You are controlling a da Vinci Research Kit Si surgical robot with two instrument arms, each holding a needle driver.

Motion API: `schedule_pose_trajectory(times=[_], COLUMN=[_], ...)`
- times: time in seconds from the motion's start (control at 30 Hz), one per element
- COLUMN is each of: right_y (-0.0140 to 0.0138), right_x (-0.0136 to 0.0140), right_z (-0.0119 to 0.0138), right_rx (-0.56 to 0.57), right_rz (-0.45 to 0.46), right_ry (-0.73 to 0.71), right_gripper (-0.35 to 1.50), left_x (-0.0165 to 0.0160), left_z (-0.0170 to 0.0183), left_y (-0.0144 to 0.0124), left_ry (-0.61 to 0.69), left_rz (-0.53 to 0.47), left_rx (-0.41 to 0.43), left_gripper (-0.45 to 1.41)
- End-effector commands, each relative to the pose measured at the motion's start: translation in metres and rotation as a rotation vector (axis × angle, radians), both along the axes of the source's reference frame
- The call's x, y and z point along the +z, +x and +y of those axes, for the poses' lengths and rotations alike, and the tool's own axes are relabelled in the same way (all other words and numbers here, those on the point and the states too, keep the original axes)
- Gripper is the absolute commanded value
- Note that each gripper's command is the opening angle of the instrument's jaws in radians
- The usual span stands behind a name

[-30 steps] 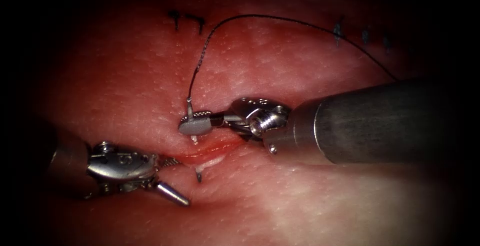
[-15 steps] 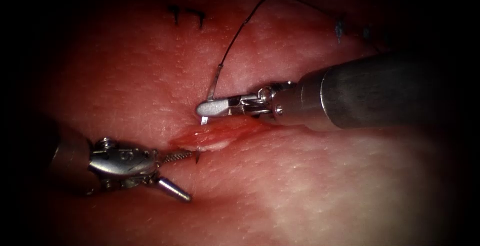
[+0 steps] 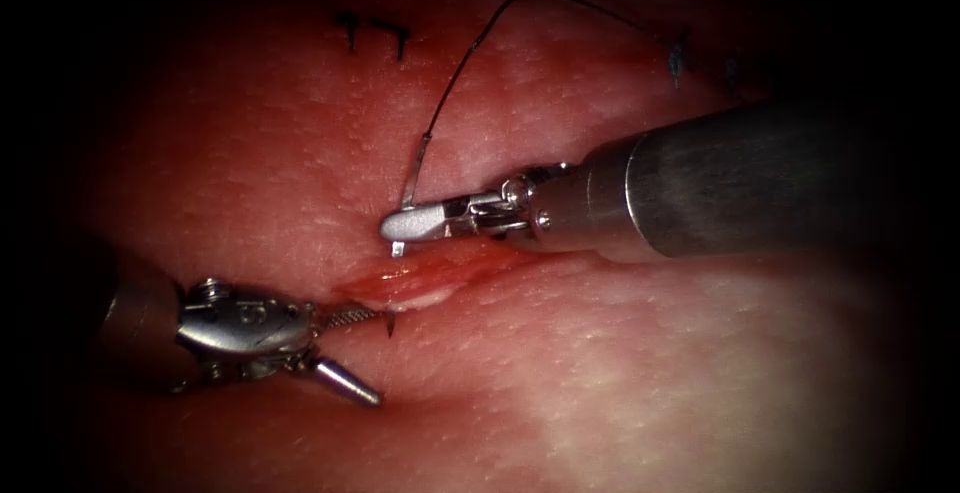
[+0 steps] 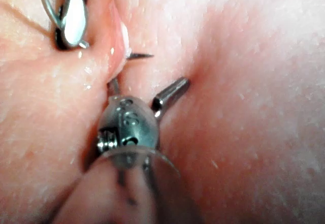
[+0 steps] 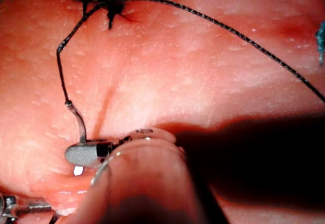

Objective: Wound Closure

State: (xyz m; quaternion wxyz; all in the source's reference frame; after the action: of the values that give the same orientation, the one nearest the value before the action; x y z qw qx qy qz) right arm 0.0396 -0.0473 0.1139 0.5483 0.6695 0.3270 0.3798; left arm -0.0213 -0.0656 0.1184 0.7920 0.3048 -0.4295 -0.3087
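My right tool (image 3: 410, 223) comes in from the right with its jaws shut on the curved needle (image 3: 412, 178) near the tail. The needle runs down into the tissue (image 3: 560, 373) at the far edge of the cut (image 3: 430, 275). Its tip (image 3: 388, 325) pokes out of the near edge, at the cut's left end. My left tool (image 3: 380, 356) stands open beside that tip and holds nothing; its upper jaw presses the tissue next to it. The left wrist view shows the tip (image 4: 139, 56) and the spread jaws of the left tool (image 4: 150, 82). Black thread (image 3: 520, 3) arcs from the needle's tail towards the back right.
Dark ink marks (image 3: 375, 35) sit on the tissue at the back left, and bluish marks (image 3: 678, 58) at the back right. Red fluid wets the cut's edges. The right tool's thick shaft (image 3: 740, 178) crosses the right half of the scene.
The right tool rolled its wrist and rose with the needle, then slid slightly left. The needle tip now sits higher, close to the left tool's upper jaw. The left tool barely moved.
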Motion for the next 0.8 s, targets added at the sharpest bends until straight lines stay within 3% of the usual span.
schedule_pose_trajectory(times=[0.03,0.47,0.67,0.73,0.77,0.8], right_y=[0.0009,0.0001,0.0001,0.0001,0.0004,0.0006], right_x=[-0.0002,-0.003,-0.0028,-0.0029,-0.003,-0.0031], right_z=[-0.0014,-0.0061,-0.0054,-0.0049,-0.004,-0.0032], right_rx=[-0.013,-0.076,-0.05,-0.013,0.059,0.102], right_rz=[0.008,-0.006,-0.029,0.027,0.099,0.127], right_ry=[0.005,0.096,0.123,0.014,-0.154,-0.255], right_gripper=[-0.35,-0.35,-0.35,-0.35,0.51,0.9], left_x=[0.0004,0.0003,0.0003,0.0003,0.0003,0.0004], left_z=[-0.0011,-0.0011,-0.0011,-0.0011,-0.0011,-0.0011], left_y=[-0.0004,-0.0003,-0.0003,-0.0003,-0.0003,-0.0003], left_ry=[0.004,0.004,0.004,0.004,0.004,0.004], left_rz=[-0.001,-0.002,-0.002,-0.002,-0.002,-0.002], left_rx=[0.002,0.003,0.002,0.002,0.002,0.002], left_gripper=[0.76,0.77,0.77,0.77,0.77,0.77])
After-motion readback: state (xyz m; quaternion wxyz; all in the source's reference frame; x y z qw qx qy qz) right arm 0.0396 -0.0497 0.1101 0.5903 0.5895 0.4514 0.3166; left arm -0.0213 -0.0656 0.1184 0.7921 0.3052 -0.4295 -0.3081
